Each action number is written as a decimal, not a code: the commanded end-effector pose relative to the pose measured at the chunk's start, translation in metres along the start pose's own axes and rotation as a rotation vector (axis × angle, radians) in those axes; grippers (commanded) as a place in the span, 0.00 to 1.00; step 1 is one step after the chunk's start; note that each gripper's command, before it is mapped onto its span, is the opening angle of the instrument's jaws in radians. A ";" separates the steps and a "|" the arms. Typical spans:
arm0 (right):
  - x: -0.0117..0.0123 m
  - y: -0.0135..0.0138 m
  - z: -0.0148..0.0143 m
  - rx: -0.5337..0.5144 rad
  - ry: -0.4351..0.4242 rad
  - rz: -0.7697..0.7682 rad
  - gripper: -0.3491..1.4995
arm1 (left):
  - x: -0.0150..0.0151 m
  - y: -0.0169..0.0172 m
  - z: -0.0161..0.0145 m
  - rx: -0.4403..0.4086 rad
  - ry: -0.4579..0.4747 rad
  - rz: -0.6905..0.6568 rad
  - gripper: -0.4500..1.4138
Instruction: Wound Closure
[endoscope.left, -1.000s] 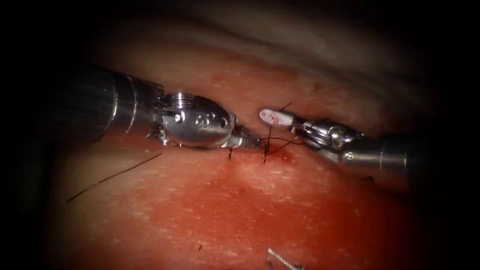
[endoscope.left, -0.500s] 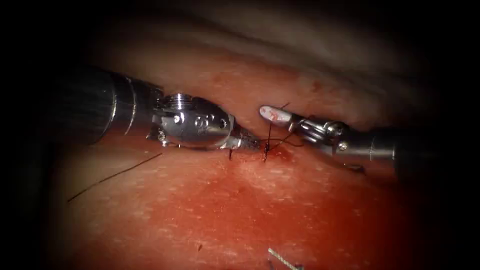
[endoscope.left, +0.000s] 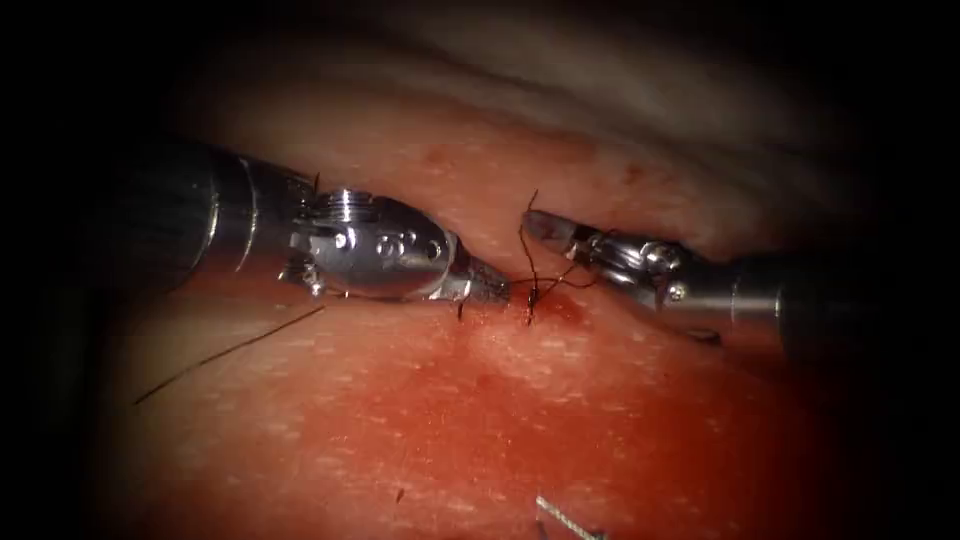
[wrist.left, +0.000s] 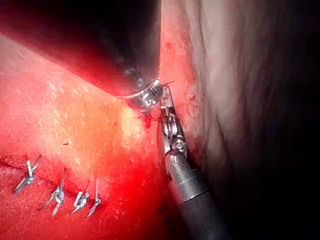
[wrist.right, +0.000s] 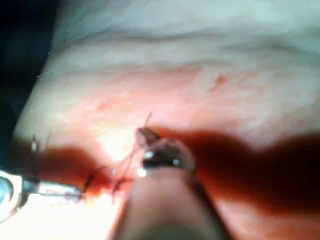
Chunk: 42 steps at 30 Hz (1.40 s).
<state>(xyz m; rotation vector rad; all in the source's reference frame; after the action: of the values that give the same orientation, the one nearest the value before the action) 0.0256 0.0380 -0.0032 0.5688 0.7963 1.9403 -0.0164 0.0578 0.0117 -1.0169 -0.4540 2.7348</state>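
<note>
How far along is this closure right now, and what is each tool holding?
Done: thread already runs through the tissue at the cut, with dark stitch ends showing beside it. In hand: the left gripper and right gripper each look shut on thread near that stitch, from opposite sides. I cannot make out the needle. Left: the thread is uncut and any knot is too small to judge.

In the right wrist view the right tool (wrist.right: 145, 135) is blurred, its jaws and the thread (wrist.right: 125, 162) beside them indistinct, the needle unidentifiable
</note>
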 end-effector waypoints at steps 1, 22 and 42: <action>-0.0006 0.0000 0.0006 -0.006 0.001 -0.022 0.00 | -0.0002 0.0002 0.0008 -0.002 0.000 0.000 0.05; 0.0013 -0.0016 -0.0001 0.096 0.071 -0.048 0.83 | -0.0013 0.0000 0.0000 0.012 -0.013 -0.005 0.05; -0.0008 -0.0015 0.0006 0.131 -0.006 0.018 0.79 | -0.0013 0.0000 -0.0003 0.008 -0.015 -0.004 0.05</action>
<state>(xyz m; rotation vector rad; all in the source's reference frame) 0.0263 0.0379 -0.0045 0.6604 0.9190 1.9147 -0.0148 0.0579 0.0117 -0.9921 -0.4427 2.7409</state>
